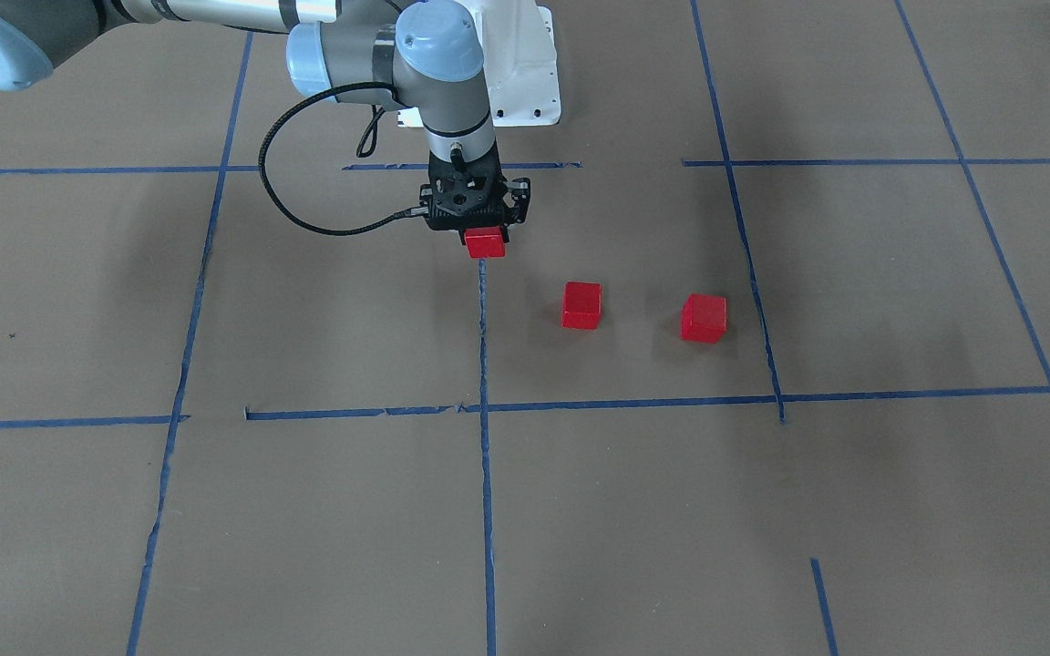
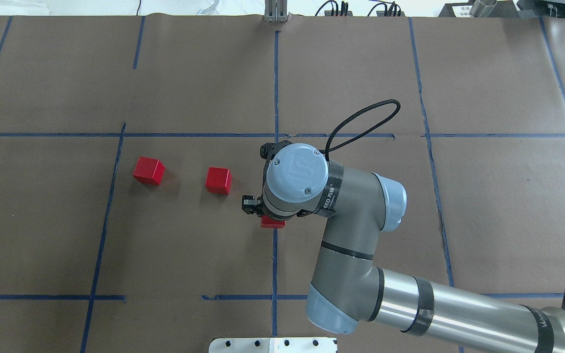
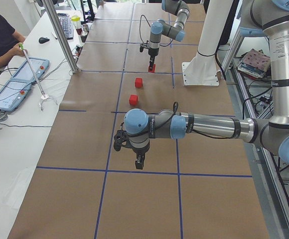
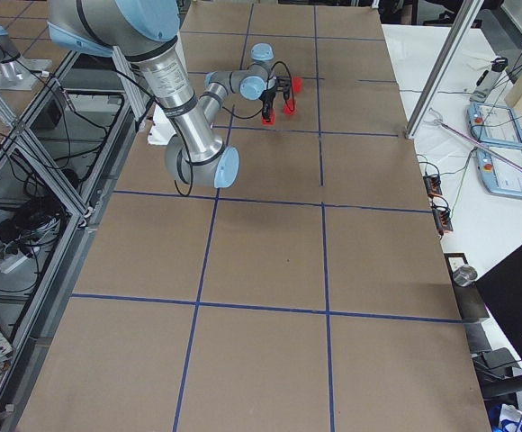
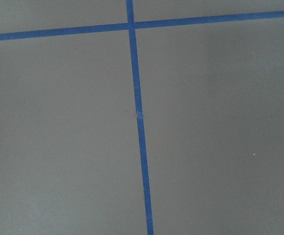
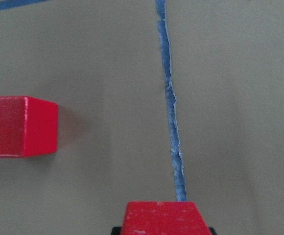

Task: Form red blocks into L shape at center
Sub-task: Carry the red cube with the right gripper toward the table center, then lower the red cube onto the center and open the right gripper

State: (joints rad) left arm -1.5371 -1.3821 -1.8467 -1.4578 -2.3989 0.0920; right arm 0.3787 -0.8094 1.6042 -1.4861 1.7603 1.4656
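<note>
My right gripper [image 1: 485, 235] is shut on one red block [image 1: 485, 243] and holds it low over the long vertical blue tape line [image 1: 483, 346] at the center. The wrist view shows that block [image 6: 161, 218] between the fingers at the bottom edge, over the line. Two more red blocks [image 1: 581, 304] [image 1: 704, 318] rest on the brown paper toward my left; in the overhead view they are the nearer one [image 2: 218, 180] and the farther one [image 2: 148, 170]. My left gripper [image 3: 140, 163] hangs over bare paper far from the blocks; I cannot tell if it is open.
The white robot base plate [image 1: 525, 73] stands behind the held block. A black cable [image 1: 279, 173] loops off the right wrist. A seated operator [image 3: 0, 40] and a metal pole [image 3: 60, 35] are at the side table.
</note>
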